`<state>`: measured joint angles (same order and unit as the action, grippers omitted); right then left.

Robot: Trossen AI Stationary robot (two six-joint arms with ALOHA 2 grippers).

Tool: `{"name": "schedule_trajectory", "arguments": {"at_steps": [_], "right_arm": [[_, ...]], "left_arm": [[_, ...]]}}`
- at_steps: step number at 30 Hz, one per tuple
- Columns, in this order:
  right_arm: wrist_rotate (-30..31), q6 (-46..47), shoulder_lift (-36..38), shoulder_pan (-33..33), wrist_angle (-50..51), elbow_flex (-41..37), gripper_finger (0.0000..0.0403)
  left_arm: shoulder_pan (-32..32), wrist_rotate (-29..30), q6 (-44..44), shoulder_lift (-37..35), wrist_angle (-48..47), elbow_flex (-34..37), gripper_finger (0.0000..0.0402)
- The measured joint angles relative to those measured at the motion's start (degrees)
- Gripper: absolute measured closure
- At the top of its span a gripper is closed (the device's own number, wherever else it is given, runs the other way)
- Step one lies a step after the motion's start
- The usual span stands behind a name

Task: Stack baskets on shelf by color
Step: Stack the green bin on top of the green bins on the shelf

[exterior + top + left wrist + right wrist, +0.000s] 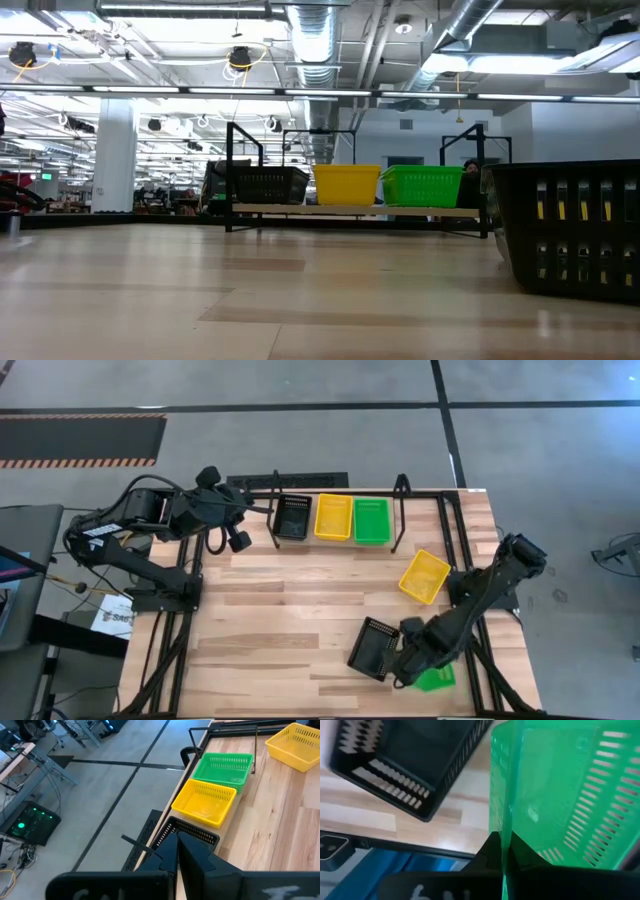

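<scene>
From above, the shelf (340,535) stands along the far edge of the table (290,620), its light plank framed by thin black wire legs. On it sit three baskets in a row, touching or nearly so: a black basket (292,517) at the left end, a yellow basket (333,516) in the middle and a green basket (371,520) at the right end. Each is shallow and rectangular with perforated walls. A second yellow basket (425,576) lies tilted on the table near the right edge. A second black basket (374,648) lies askew near the front right corner, and just beside it a second green basket (436,678) is held up off the table near the front edge. The right gripper (408,665) is lifting that green basket; the left gripper (262,510) hangs beside the shelf's left end.

At table height, the shelf (355,209) shows far off with its black (270,184), yellow (347,184) and green (422,185) baskets side by side, while the near black basket (570,230) fills the right side.

The left wrist view shows the left gripper (176,851) with fingers together, empty, above the shelf's black basket (192,831), with yellow (206,803) and green (223,769) beyond it.

The right wrist view shows the right gripper (503,849) clamped on the slotted wall of the green basket (560,790), the black basket (410,760) just beside it.
</scene>
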<state>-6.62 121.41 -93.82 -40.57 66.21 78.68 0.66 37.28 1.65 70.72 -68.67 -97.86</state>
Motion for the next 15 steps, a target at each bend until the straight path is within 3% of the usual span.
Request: {"name": "schedule_trajectory", "arguments": {"at_steps": [3, 7, 12, 15], "right_arm": [[5.84, -4.96, 0.02, 2.25, 11.74, 8.62, 0.0400], [19.71, -14.69, 0.07, 6.27, 23.69, 19.54, 0.0400], [38.40, -35.18, 2.09, 13.90, 23.09, 27.41, 0.0400], [41.38, -46.84, 2.73, 20.50, 23.25, 30.90, 0.0400]], "left_arm": [[-0.02, 0.00, -0.11, 0.00, -0.18, 0.00, 0.0400], [-0.01, -0.07, 0.03, 0.00, -1.64, 0.00, 0.0400], [-0.02, -0.31, 1.07, 0.00, -3.02, 0.00, 0.0400], [-0.01, -2.39, 1.17, 0.00, -3.02, 0.00, 0.0400]]}}
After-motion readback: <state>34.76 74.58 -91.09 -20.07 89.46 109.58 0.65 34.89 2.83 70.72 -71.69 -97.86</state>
